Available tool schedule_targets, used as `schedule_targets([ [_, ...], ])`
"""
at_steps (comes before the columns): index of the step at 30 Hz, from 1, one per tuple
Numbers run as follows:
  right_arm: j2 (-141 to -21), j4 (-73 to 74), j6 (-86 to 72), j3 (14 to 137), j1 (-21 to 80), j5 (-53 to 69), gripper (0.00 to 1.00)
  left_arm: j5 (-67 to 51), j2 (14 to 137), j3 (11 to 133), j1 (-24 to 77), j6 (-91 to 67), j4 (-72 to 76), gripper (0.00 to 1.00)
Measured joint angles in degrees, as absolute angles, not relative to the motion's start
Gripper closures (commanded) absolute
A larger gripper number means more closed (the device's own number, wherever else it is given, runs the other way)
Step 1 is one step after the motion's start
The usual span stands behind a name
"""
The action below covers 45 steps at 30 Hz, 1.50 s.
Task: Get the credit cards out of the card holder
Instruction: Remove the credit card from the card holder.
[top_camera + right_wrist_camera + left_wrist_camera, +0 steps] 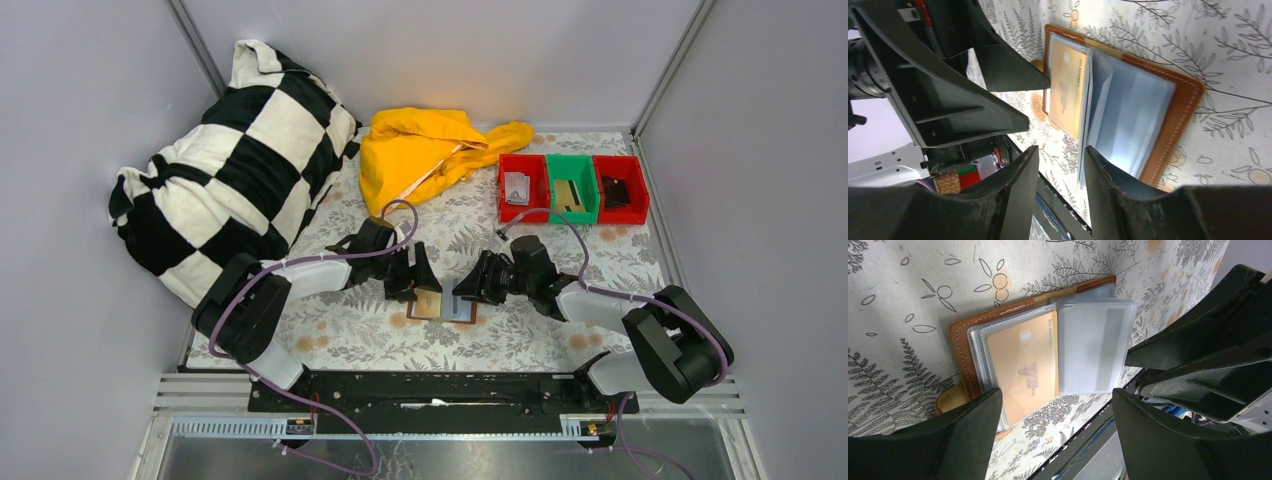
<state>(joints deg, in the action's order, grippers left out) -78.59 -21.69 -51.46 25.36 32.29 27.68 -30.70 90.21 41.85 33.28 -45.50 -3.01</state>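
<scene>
The card holder lies open on the floral cloth between my two grippers. In the left wrist view it is a brown wallet with clear sleeves. A gold credit card sits inside one sleeve, and the sleeve beside it looks empty. My left gripper is open, its fingers spread over the wallet's near edge and holding nothing. My right gripper is open with a narrow gap, beside the upright middle sleeves. The gold card and the wallet also show in the right wrist view.
Three small bins stand at the back right: red, green and red, each with a small item inside. A yellow garment and a black-and-white checked pillow lie at the back left. The table's black front rail is close.
</scene>
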Motion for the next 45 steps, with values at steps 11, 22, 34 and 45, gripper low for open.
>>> schedule_targets([
  [11, -79.3, -21.7, -51.3, 29.2, 34.0, 28.7, 0.54, -34.0, 84.5, 42.4, 29.8, -43.8, -8.5, 0.14],
  [22, -84.5, -22.1, -51.3, 32.4, 37.3, 29.6, 0.54, -34.3, 77.9, 46.3, 25.1, -39.4, -15.9, 0.14],
  [34, -96.6, -23.1, -50.7, 41.4, 41.4, 29.7, 0.51, -34.5, 74.8, 46.6, 22.2, -36.3, -20.3, 0.13],
  [45, -92.3, -19.6, -47.7, 40.2, 41.1, 26.8, 0.58, -35.4, 74.7, 47.2, 24.2, -34.7, -22.5, 0.12],
])
